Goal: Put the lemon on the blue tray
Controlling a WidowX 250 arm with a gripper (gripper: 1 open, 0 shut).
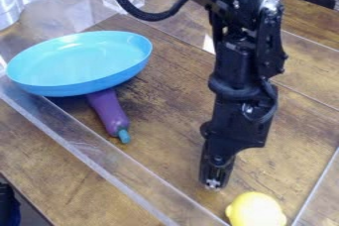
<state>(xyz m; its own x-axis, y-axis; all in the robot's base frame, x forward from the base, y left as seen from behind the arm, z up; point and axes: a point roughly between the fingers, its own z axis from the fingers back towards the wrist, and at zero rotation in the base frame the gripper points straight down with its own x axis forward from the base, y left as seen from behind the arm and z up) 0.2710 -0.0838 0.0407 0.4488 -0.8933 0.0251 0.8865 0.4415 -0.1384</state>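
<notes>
Lemon [255,210] sat at the bottom edge of the view on the wooden tabletop [159,91], partly cropped, so its long axis couldn't be read. Pincer [212,178] hung tip-down just up-left of the lemon, close but apart from it, nothing between its fingers. Tips too small and dark to tell whether parted or closed. Black arm [245,61] rose from the pincer toward the top of the view.

Blue tray [79,61] sat far left, well apart from the lemon, its near side tipped up. Purple eggplant [110,113] lay just below the tray's near rim, one end tucked under it, teal stem toward the camera. A clear strip [99,151] crossed the tabletop diagonally below-left of the eggplant and the pincer.
</notes>
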